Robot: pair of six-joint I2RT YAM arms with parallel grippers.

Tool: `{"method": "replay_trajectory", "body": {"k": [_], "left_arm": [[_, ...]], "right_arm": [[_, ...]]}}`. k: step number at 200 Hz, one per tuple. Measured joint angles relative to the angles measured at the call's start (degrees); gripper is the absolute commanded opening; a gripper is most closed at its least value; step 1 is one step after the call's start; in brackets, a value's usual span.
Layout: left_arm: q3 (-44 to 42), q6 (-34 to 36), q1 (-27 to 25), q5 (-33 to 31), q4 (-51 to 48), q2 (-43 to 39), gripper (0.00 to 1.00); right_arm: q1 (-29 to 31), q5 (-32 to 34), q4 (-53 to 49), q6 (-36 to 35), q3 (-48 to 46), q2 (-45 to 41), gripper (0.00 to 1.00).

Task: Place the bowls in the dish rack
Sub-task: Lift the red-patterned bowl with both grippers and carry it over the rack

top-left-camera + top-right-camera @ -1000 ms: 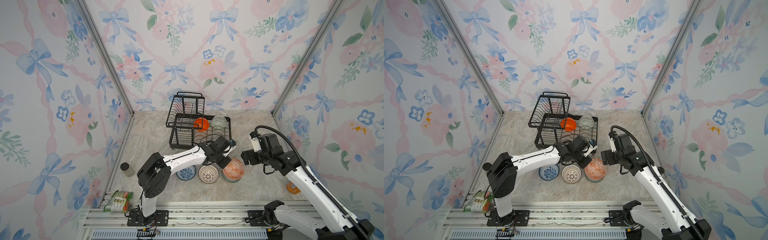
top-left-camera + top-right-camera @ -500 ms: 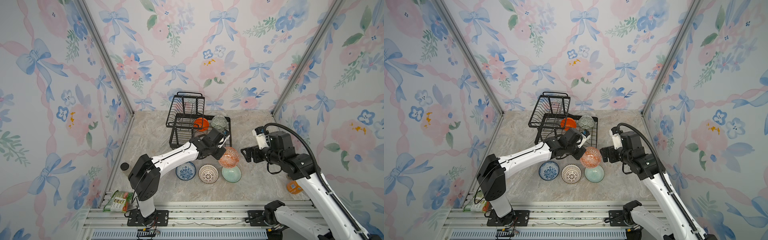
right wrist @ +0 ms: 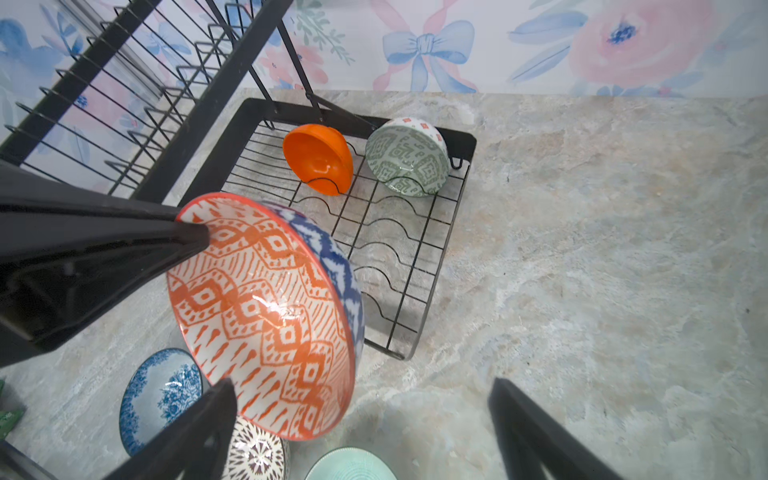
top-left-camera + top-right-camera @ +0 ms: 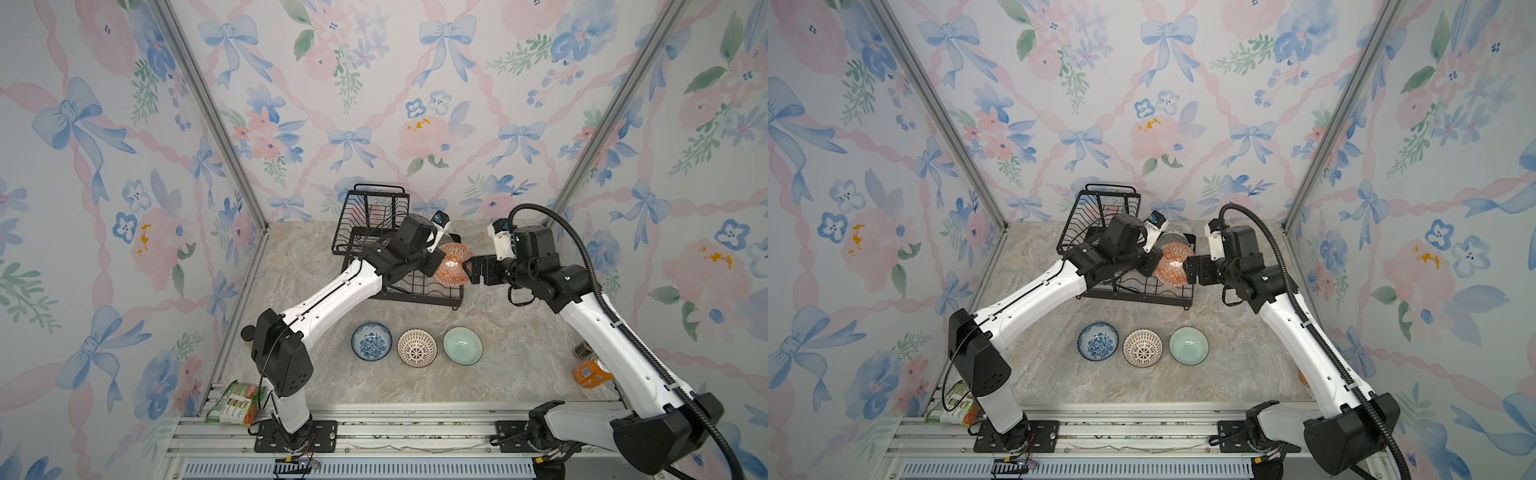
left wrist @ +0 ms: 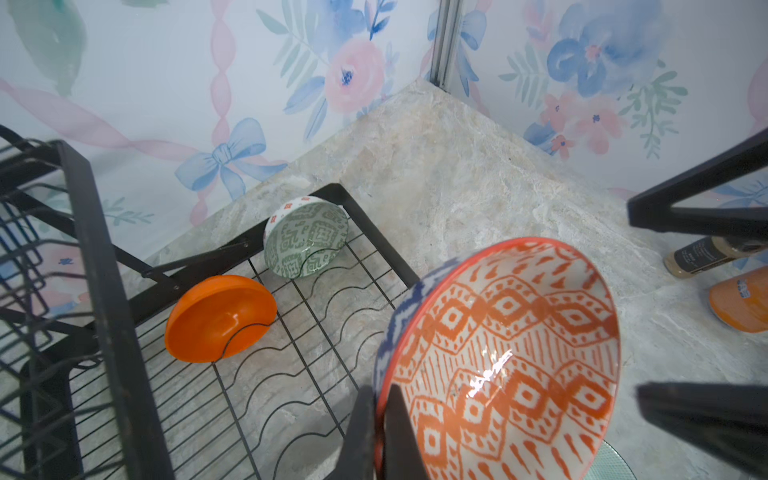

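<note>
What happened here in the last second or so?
The left pincer, shut on the orange-white bowl, lifted it out of the mint bowl and carried it to the dish rack's edge. The open right pincer moved in beside it. The blue-white bowl and lattice bowl stayed put.

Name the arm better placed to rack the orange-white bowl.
Left, probably: the left end effector is shut on the bowl over the rack; the right end effector is open, holding nothing.

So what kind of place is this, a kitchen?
Probably a pretend kitchen for robot practice: a dish rack and bowls sit on a stone-look counter, but two robot arms are bolted to a metal rail in front.
</note>
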Motion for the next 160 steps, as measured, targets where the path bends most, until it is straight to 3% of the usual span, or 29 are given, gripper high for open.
{"method": "replay_trajectory", "body": {"k": [19, 43, 104, 122, 146, 160], "left_arm": [[2.5, 0.6, 0.4, 0.0, 0.5, 0.7, 0.00], [5.3, 1.1, 1.0, 0.2, 1.2, 2.4, 0.00], [7.0, 1.6, 1.6, 0.5, 1.3, 4.7, 0.00], [7.4, 1.6, 1.6, 1.2, 1.3, 4.7, 0.00], [8.1, 1.6, 1.7, 1.7, 1.9, 4.9, 0.00], [8.2, 1.7, 1.9, 1.7, 2.0, 4.9, 0.00]], "right_arm": [[0.0, 0.4, 2.3, 1.5, 2.2, 3.1, 0.93], [0.0, 1.6, 4.5, 3.4, 3.5, 7.0, 0.78], [0.0, 4.2, 7.8, 5.9, 3.5, 9.1, 0.24], [0.0, 5.0, 8.7, 6.4, 3.5, 9.1, 0.18], [0.4, 5.5, 8.6, 5.4, 3.5, 9.1, 0.00], [0.5, 5.7, 9.0, 5.4, 3.5, 9.3, 0.00]]}}
